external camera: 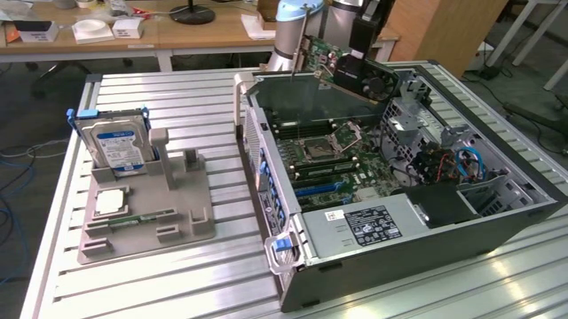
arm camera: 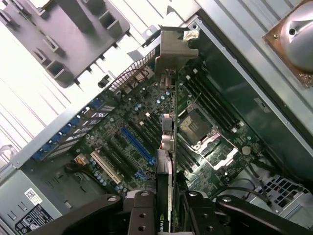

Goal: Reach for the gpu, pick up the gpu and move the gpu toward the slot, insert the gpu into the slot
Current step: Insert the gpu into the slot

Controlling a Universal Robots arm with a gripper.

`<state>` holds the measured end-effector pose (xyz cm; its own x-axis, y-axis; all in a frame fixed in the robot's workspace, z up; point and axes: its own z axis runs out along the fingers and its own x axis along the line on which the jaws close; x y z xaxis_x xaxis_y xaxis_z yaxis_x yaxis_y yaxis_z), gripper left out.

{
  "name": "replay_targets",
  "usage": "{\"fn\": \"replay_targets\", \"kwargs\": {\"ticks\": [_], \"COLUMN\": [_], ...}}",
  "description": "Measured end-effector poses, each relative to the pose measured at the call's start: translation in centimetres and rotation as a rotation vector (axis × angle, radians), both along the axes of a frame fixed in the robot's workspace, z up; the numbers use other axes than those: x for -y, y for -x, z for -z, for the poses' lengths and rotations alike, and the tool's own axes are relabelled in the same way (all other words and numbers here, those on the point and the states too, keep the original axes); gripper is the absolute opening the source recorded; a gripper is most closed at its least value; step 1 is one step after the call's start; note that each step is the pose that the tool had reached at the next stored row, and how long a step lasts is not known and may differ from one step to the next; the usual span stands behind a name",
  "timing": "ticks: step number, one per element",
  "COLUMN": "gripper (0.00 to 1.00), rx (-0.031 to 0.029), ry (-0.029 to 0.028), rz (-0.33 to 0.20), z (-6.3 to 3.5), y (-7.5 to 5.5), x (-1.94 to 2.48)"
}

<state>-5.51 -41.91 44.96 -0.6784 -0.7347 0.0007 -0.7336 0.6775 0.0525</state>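
I'm looking into a robotics lab or electronics workshop. A slatted aluminium desk [external camera: 177,100] carries an opened computer tower [external camera: 497,219] with its motherboard [external camera: 328,159] bare, beside a grey parts fixture [external camera: 177,212] holding a hard drive [external camera: 120,143]. Behind stand wooden desks [external camera: 213,36] with small boxes [external camera: 127,28], and loose cables [external camera: 13,166] trail across the floor.

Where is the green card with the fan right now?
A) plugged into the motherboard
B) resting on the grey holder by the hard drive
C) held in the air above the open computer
C: the fingers grip the gpu above the open computer case, clear of the motherboard.
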Motion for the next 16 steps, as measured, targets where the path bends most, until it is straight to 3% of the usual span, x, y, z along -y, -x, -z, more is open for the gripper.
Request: {"fn": "replay_targets", "kwargs": {"ticks": [4, 5, 10, 16], "gripper": [0.26, 0.26, 0.26, 0.26], "rx": [0.0047, 0.0073, 0.02, 0.0193], "ry": [-0.0026, -0.0059, -0.0379, -0.0391], "rz": [-0.03, -0.036, -0.055, -0.108], "z": [0.15, 0.17, 0.21, 0.58], "y": [0.01, 0.01, 0.01, 0.01], "x": [0.04, 0.05, 0.04, 0.3]}}
